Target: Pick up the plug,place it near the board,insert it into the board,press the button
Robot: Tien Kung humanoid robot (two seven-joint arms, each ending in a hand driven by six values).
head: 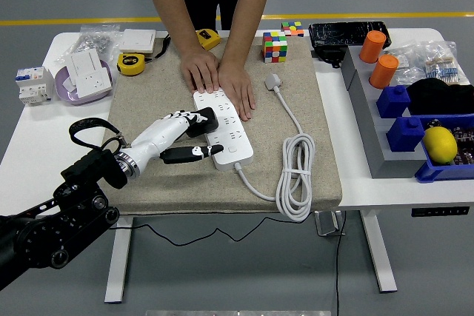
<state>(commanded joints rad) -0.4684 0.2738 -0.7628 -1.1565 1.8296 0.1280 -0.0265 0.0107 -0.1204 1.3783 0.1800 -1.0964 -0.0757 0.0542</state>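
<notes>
A colourful puzzle cube (275, 46) stands at the far edge of the beige mat (311, 160). Two yellow tape measures (131, 64) lie near the counter's (29, 138) far left. Orange cylinders (383, 71) and a lemon (439, 144) sit right.
</notes>
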